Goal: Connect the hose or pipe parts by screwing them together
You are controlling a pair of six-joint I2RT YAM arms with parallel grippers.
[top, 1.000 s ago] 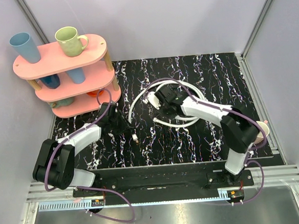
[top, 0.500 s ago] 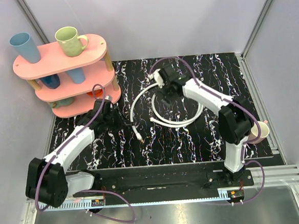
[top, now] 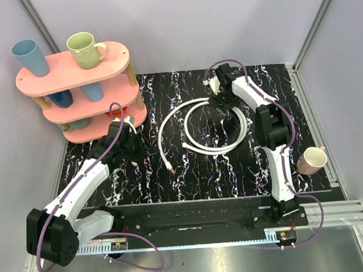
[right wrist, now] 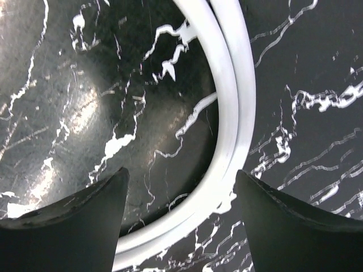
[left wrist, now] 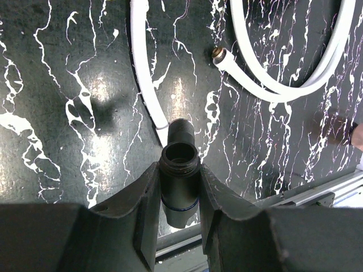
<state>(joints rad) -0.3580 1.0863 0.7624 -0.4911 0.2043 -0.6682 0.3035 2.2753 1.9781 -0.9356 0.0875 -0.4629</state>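
Note:
A white hose (top: pixel 201 127) lies coiled in the middle of the black marbled table. One of its ends carries a small fitting (top: pixel 172 168). My left gripper (top: pixel 134 143) is to the left of the coil, shut on a short black threaded pipe piece (left wrist: pixel 178 184). In the left wrist view the piece's open mouth faces the camera; a brassy hose end (left wrist: pixel 220 55) lies further off. My right gripper (top: pixel 223 103) hovers open over the far side of the coil, the white hose (right wrist: pixel 229 107) passing below its jaws, which hold nothing.
A pink three-tier shelf (top: pixel 76 96) with cups stands at the back left, close to my left arm. A pink mug (top: pixel 312 159) sits at the right edge. Metal rails (top: pixel 193 217) run along the near edge, and walls enclose the table.
My right gripper has opened, let go of the hose and moved back and right. The coil has settled flat. My left gripper, still holding the black piece, has shifted slightly left and back.

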